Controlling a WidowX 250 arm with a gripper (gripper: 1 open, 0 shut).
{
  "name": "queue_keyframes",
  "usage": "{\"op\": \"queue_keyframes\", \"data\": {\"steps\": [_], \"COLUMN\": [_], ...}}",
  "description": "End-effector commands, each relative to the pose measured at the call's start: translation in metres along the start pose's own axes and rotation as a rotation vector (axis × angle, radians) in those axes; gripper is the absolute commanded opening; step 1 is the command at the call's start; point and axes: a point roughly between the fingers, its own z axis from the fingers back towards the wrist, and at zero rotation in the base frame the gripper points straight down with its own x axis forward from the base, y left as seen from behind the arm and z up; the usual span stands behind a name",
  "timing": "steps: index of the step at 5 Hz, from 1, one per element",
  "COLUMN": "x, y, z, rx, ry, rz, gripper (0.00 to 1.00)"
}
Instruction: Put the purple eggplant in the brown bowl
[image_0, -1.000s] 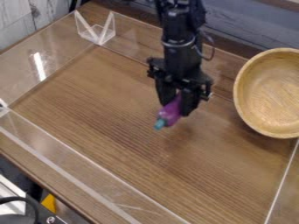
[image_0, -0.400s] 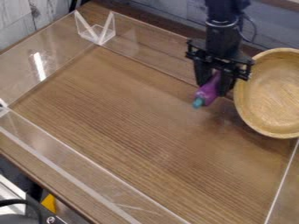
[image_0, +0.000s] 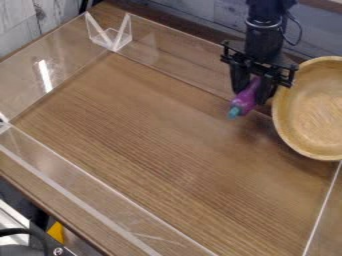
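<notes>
My black gripper (image_0: 251, 88) points straight down and is shut on the purple eggplant (image_0: 246, 99), which hangs tilted beneath the fingers with its teal stem cap lowest, a little above the wooden tabletop. The brown bowl (image_0: 315, 108) stands at the right edge of the view, its rim just to the right of the gripper. The eggplant hangs beside the bowl's left rim, not over the hollow. The bowl's hollow holds nothing that I can see.
A low clear plastic wall (image_0: 80, 190) runs around the wooden table surface (image_0: 147, 130). A clear folded plastic piece (image_0: 110, 32) stands at the back left corner. The black arm rises out of the top of the view.
The gripper has carried the eggplant to the right and slightly up in the view, from the table's middle to just beside the bowl's left rim. The grip stayed shut.
</notes>
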Motion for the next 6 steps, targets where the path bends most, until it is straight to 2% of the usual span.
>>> {"op": "queue_keyframes", "data": {"steps": [1,6], "x": [0.013,0.008], "y": [-0.007,-0.018], "z": [0.018,0.014], "rx": [0.005,0.033], "ry": [-0.073,-0.103], "rz": [-0.005,0.022], "gripper": [0.00,0.00]}}
